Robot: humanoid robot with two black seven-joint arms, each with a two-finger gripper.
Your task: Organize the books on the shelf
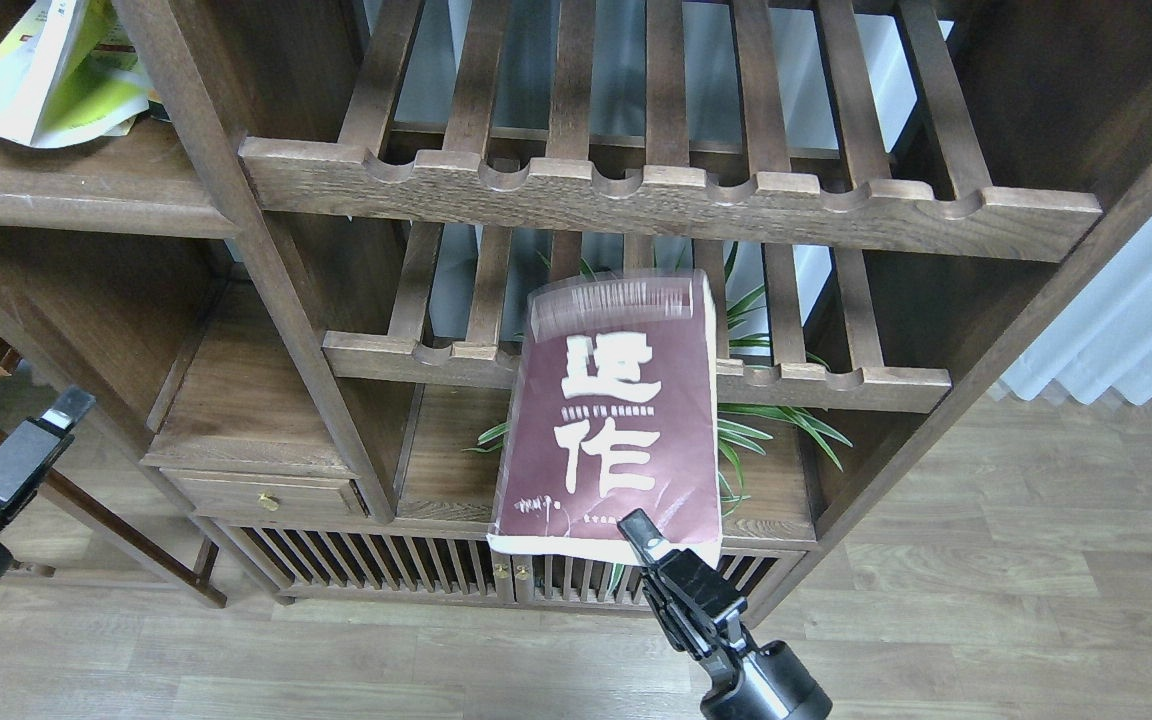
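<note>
Right gripper [644, 535] clamped on the maroon book [611, 420] at its lower edge, held cover-up in front of the middle of the shelf [66, 185] unit, overlapping the lower slatted rack [666, 190]. Yellow-green book [56, 70] slumped on the shelf. Left gripper [61, 410] idle; cannot tell if parted.

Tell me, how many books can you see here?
2. A maroon book is held up in the middle by the right gripper. A yellow-green book lies on the shelf at top left. Others may be hidden out of view.
</note>
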